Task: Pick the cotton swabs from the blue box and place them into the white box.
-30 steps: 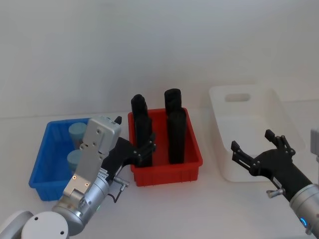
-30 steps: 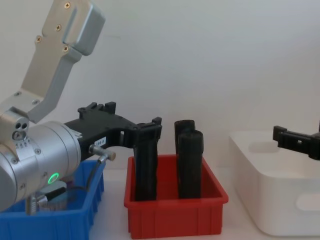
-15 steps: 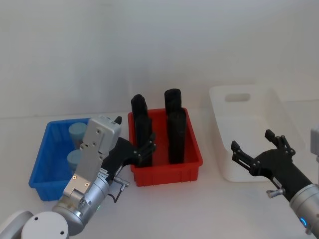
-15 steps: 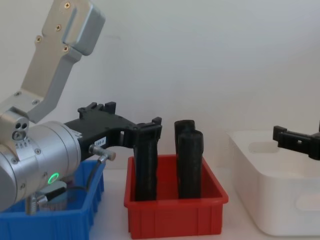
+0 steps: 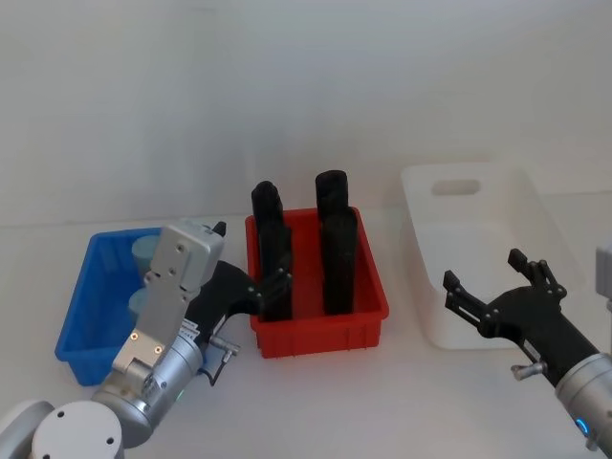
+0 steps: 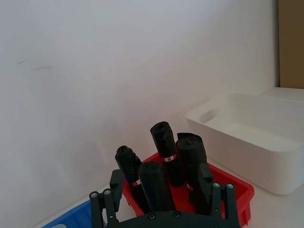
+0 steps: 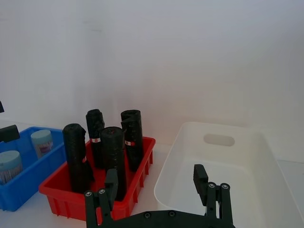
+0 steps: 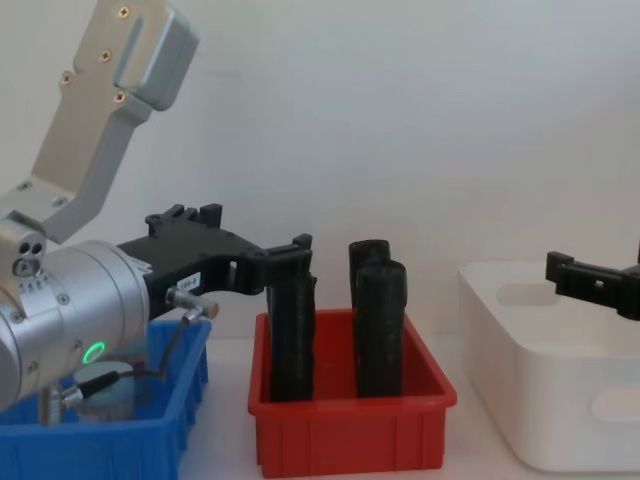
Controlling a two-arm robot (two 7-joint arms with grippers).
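Swabs in blue box, rolls in red bin; L claw, R claw apart

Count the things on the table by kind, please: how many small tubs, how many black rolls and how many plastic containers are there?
Clear cylindrical cotton swab tubs with light blue lids, in the shallow blue plastic box: 2
Tall black rolls, upright in the red plastic bin: 4
Plastic containers, counting those two and the deep white plastic box: 3
Total: 9
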